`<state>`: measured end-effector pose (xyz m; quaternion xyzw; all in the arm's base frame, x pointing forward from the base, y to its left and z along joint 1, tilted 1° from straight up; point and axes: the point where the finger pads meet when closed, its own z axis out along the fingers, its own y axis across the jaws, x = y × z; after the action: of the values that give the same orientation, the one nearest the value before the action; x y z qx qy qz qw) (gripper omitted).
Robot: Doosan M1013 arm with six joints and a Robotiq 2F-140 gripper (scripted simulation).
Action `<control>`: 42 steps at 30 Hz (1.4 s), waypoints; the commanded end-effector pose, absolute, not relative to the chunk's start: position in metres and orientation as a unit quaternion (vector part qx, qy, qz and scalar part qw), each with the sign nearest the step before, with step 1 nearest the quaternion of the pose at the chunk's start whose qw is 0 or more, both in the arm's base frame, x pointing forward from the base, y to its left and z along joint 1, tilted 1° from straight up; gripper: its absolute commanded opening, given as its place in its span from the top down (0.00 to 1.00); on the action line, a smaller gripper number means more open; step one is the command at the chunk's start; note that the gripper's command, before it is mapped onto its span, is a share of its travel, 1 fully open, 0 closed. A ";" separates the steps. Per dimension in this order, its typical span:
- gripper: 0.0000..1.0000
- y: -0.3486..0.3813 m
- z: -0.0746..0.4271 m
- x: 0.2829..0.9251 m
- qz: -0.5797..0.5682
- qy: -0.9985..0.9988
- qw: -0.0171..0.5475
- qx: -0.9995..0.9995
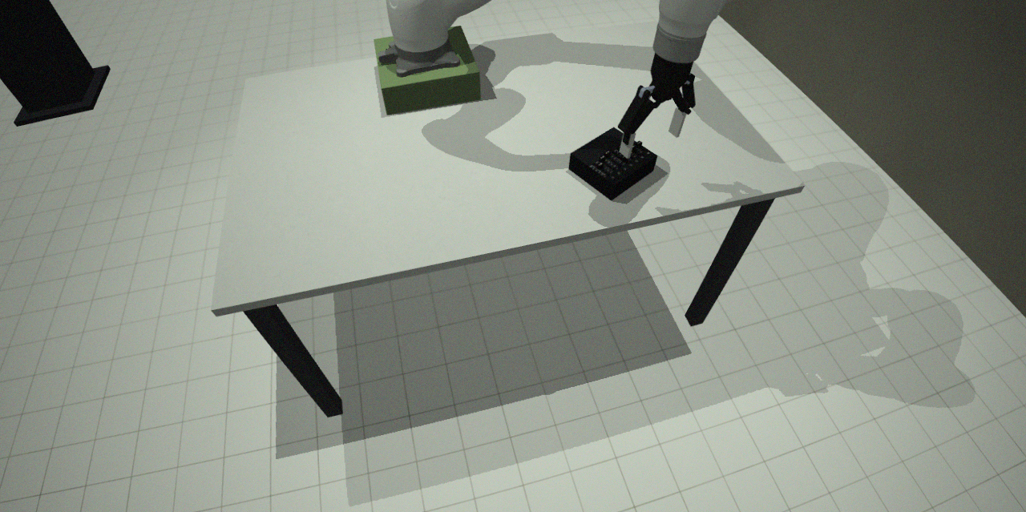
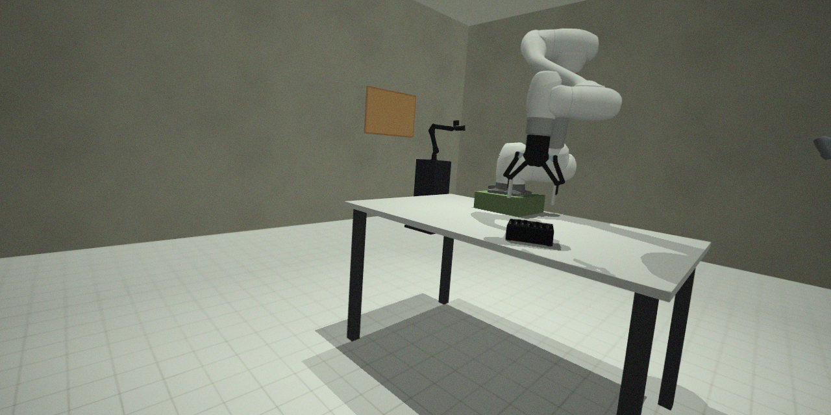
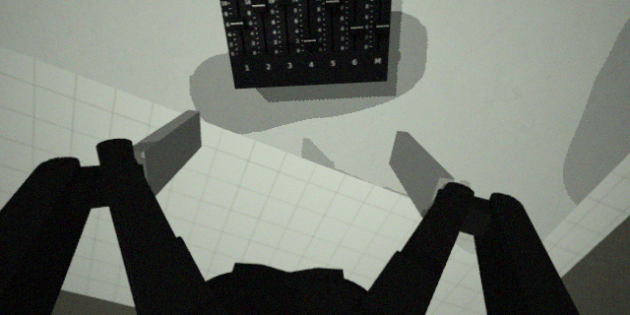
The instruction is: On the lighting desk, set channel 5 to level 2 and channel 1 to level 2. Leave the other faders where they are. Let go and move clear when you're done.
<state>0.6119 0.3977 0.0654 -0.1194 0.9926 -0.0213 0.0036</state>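
The lighting desk (image 1: 616, 164) is a small black box near the right front edge of the white table; it also shows in the exterior view (image 2: 529, 232). In the wrist view the lighting desk (image 3: 305, 25) shows faders labelled 1 to 6 and M. The channel 1 fader (image 3: 236, 24) sits around the middle of its track. The channel 5 fader (image 3: 333, 1) sits near the top. My gripper (image 1: 650, 135) hangs above the desk, open and empty, touching nothing. In the wrist view the gripper (image 3: 295, 162) has its fingers wide apart, on the labelled side of the desk, over the table's edge.
The arm's green base block (image 1: 429, 74) stands at the table's back. The table edge (image 3: 276, 150) runs close beside the desk, with tiled floor beyond. Black pillars (image 1: 42, 57) stand on the floor away from the table.
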 end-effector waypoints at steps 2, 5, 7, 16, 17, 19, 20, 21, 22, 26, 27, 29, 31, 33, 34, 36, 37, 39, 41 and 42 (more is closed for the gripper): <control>0.00 0.397 0.067 0.609 -0.021 0.996 0.004 -0.085; 0.00 0.394 0.070 0.600 -0.019 1.000 0.006 0.003; 0.00 0.392 0.074 0.593 -0.018 0.996 0.007 0.083; 0.00 0.378 0.089 0.550 -0.006 0.940 0.001 0.341; 0.00 0.378 0.089 0.550 -0.006 0.940 0.001 0.341; 0.00 0.377 0.091 0.546 -0.004 0.909 0.000 0.417; 0.00 0.375 0.092 0.542 -0.003 0.899 -0.001 0.437; 0.00 0.374 0.093 0.538 -0.003 0.888 -0.002 0.460; 0.00 0.373 0.094 0.535 -0.002 0.875 -0.003 0.485; 0.00 0.370 0.097 0.526 0.000 0.813 -0.004 0.583; 0.00 0.369 0.097 0.525 0.000 0.796 -0.004 0.606; 0.00 0.369 0.097 0.524 0.000 0.760 -0.002 0.650; 0.00 0.369 0.097 0.524 -0.002 0.722 0.002 0.692; 0.00 0.369 0.097 0.524 -0.005 0.691 0.008 0.722; 0.00 0.369 0.097 0.524 -0.005 0.691 0.008 0.722; 0.00 0.369 0.097 0.524 -0.005 0.691 0.008 0.722; 0.00 0.369 0.097 0.524 -0.005 0.691 0.008 0.722; 0.00 0.369 0.097 0.524 -0.005 0.691 0.008 0.722; 0.00 0.369 0.097 0.524 -0.005 0.691 0.008 0.722; 0.00 0.369 0.097 0.524 -0.005 0.691 0.008 0.722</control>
<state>0.5240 0.3687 0.0971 0.7223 0.6915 -0.0045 0.0076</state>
